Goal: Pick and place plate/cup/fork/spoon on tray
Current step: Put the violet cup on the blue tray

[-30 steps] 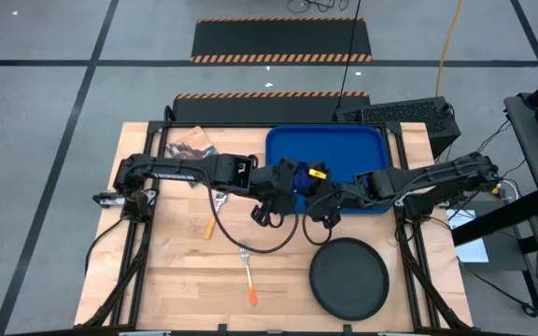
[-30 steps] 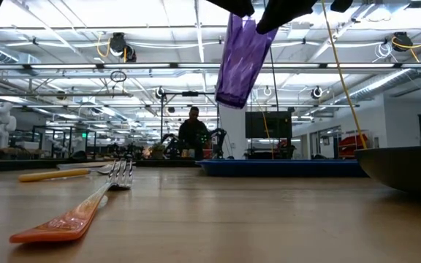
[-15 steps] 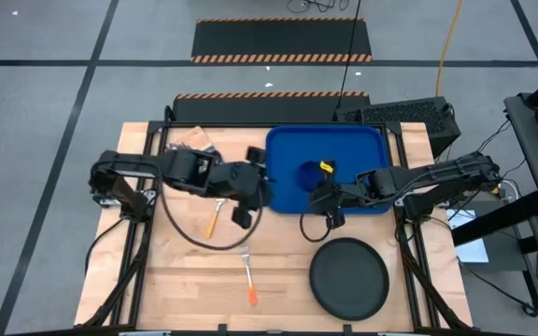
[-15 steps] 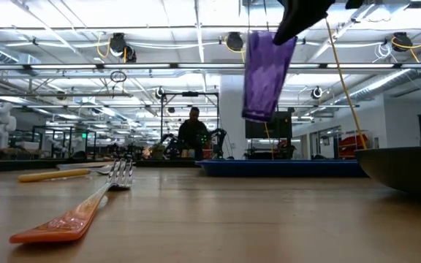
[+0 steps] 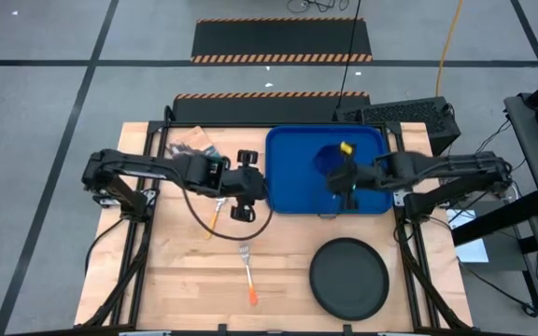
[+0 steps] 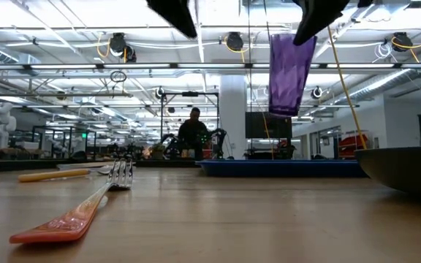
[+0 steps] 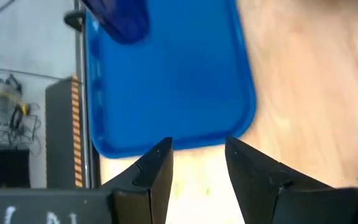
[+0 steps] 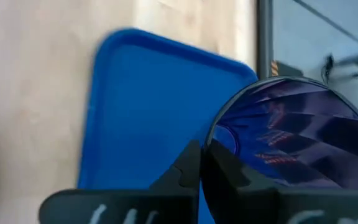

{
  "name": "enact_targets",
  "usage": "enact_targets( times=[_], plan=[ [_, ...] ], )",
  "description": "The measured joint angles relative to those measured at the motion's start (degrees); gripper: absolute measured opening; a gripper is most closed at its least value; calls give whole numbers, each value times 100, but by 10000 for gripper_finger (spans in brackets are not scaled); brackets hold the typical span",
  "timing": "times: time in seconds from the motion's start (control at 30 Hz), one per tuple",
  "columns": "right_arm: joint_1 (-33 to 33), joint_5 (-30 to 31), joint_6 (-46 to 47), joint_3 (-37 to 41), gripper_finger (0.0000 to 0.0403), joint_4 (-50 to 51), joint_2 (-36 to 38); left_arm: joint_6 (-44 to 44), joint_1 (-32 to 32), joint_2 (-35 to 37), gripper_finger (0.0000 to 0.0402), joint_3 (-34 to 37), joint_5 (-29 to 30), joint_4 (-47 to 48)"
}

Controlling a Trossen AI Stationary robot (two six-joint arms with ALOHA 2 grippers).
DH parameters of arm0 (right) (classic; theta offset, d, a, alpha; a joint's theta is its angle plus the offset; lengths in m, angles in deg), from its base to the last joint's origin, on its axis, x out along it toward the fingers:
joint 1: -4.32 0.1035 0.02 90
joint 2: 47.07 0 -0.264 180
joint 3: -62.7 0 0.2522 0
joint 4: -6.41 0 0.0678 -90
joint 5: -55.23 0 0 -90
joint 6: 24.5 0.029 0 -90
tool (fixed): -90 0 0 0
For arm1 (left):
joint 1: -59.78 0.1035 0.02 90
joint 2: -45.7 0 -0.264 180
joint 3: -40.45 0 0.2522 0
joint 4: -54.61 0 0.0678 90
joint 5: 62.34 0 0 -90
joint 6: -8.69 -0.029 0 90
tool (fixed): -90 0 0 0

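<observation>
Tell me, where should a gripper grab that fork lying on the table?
Probably from straight above, pinching across the fork's slim orange handle near its middle. It lies flat on the wood with open space all round, and the handle is narrower than the tines.

Purple cup [image 6: 291, 73] airborne over blue tray [image 5: 292, 177]; plate [image 5: 348, 278], fork [image 5: 247, 273] on table.

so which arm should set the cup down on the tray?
Right. The right claw already holds the cup above the tray. The left claw is empty, open, and off the tray's side.
</observation>
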Motion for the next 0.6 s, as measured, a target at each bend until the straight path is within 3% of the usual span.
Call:
enact_targets(
  times=[0.2,0.27,0.43,0.6],
  plan=[
    [-1349,-23,-429,-2,0,237,336,-405,220,434,149,1171,0,-1683],
    [-1833,-298,-512,-2,0,324,364,-483,440,687,149,1667,-28,-2069],
    [-2933,-1003,-535,-2,0,503,356,-269,986,1304,149,2668,-601,-3418],
    [-3629,-1129,-424,-2,0,450,356,37,1182,1474,149,3279,-934,-4088]
  ],
)
